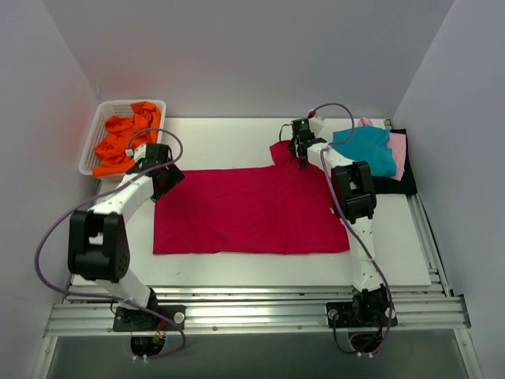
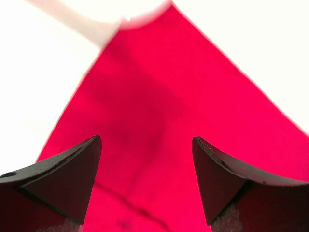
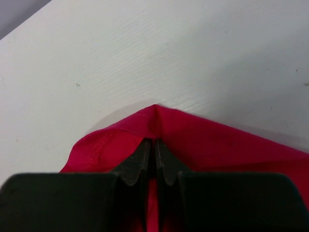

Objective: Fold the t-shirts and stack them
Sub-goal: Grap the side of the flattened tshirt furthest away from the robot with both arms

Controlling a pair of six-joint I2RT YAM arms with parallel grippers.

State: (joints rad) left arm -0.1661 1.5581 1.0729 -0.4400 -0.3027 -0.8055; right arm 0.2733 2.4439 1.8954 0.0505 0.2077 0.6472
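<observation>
1. Crimson shirt (image 1: 245,213) lies spread flat across the middle of the white bench (image 1: 229,134); the fold looks barely begun.
2. Right claw (image 3: 154,145) is pinched tight on the shirt's far right corner, with cloth bunched between its tips.
3. Left claw (image 2: 146,140) hangs wide over the far left corner, gripping nothing.
4. The likely next move is for the left claw to drop and pinch its corner, so both can lift the far edge evenly and carry it toward the near hem.
5. Teal shirt (image 1: 367,150), pink shirt (image 1: 399,146) and black shirt (image 1: 394,186) sit piled at the far right; an orange shirt (image 1: 126,142) lies in the basket (image 1: 88,150) at the far left.
</observation>
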